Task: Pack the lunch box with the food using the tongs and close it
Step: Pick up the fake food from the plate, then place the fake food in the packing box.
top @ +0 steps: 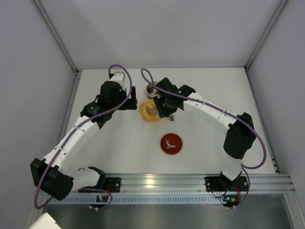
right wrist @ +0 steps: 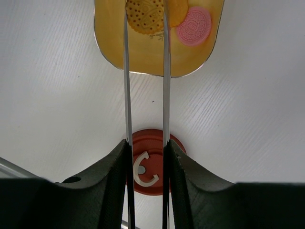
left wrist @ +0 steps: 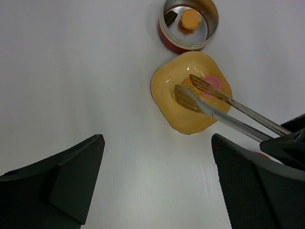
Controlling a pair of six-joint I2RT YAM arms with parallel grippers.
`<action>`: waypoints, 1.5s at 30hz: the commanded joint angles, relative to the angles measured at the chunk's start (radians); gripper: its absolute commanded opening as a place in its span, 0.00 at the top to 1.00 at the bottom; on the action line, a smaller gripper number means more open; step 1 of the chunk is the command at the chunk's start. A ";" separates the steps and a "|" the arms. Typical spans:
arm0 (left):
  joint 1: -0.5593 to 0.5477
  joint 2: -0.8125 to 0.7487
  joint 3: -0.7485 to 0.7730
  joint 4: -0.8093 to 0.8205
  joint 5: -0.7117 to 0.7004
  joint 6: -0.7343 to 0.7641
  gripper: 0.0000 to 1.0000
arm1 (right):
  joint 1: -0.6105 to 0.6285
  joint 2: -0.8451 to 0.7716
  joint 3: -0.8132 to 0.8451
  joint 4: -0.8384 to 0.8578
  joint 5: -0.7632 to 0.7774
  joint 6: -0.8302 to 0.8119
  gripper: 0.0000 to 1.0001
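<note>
While the lunch box [left wrist: 170, 43] stands lidless toward the worktop's [left wrist: 71, 71] far edge with one orange piece [left wrist: 190, 19] inside, the tongs [left wrist: 228, 107] reach over the yellow dish [left wrist: 164, 95] just beside it. Their tips lie over a brown piece [right wrist: 145, 14], and a pink piece [right wrist: 194, 26] lies alongside. Right hand [right wrist: 147, 148] clamps the tongs. Left hand [left wrist: 157, 140] hangs wide, holding nothing. Lid [top: 171, 144] lies flat nearer the near edge.

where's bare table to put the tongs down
Bare white table lies between the left arm and the flat red round lid, and between that lid and the right arm's elbow. Crowded: the yellow rounded-square dish and red round tin, where both arms converge.
</note>
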 commanded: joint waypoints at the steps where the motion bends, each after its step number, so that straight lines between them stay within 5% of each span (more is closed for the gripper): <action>1: -0.001 -0.005 -0.005 0.008 -0.001 0.001 0.01 | -0.004 -0.001 0.072 -0.004 0.010 0.013 0.66; 26: 0.001 0.001 -0.005 0.008 0.008 0.002 0.01 | -0.156 0.189 0.417 -0.034 0.047 0.010 0.63; 45: 0.001 0.005 -0.005 0.011 0.012 -0.001 0.01 | -0.175 0.230 0.438 -0.002 0.042 -0.002 0.53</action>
